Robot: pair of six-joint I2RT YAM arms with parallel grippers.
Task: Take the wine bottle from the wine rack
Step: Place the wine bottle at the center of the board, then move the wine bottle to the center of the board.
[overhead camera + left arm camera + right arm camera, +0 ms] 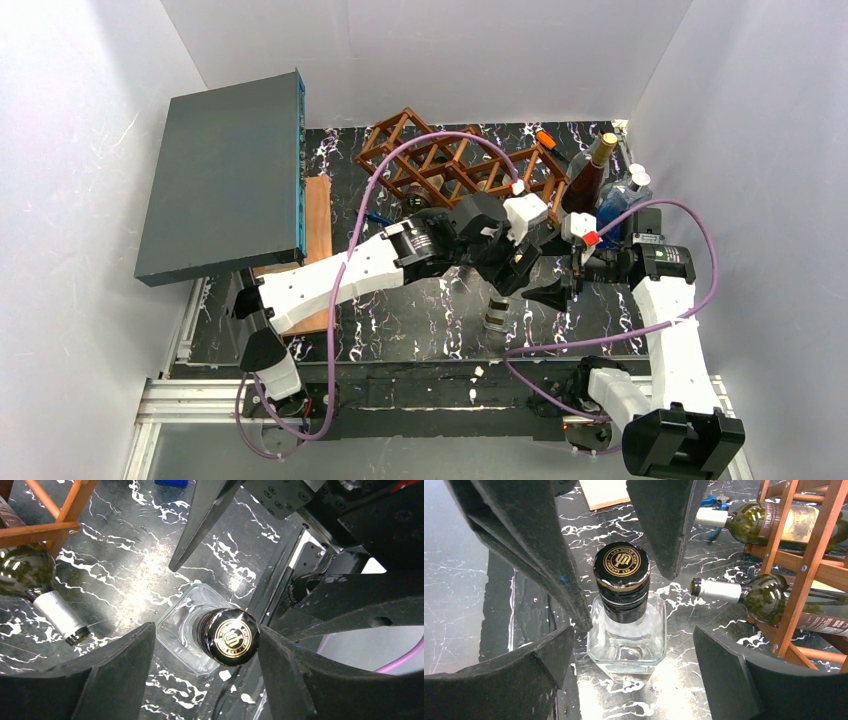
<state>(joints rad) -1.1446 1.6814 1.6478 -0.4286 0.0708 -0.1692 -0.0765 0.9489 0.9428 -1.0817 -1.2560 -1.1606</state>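
Top external view, read with both wrist views: brown wooden lattice wine rack of diamond-shaped cells, at the far side of the black, white-veined marble-pattern counter. A clear, square-bodied glass wine bottle with a black, gold-crested cap, judged to be the task's object, stands upright on the counter. It is on the near side of the rack, apart from it and outside every cell. Two green glass bottles with silver foil necks lie on their sides in the rack, necks toward its near side.

The left jaws stand apart, straddling the cap from above without clamping it. Whether one finger grazes the cap cannot be told. The right jaws stand wide apart and hold nothing; they sit on the near side of the rack's right end, opening toward the wine bottle.

Governing relation: the bottle's long axis is vertical and runs straight up between the left jaws, so the left arm is the nearer. By judgement, these jaws should back away sideways to the left, off the bottle's neck.
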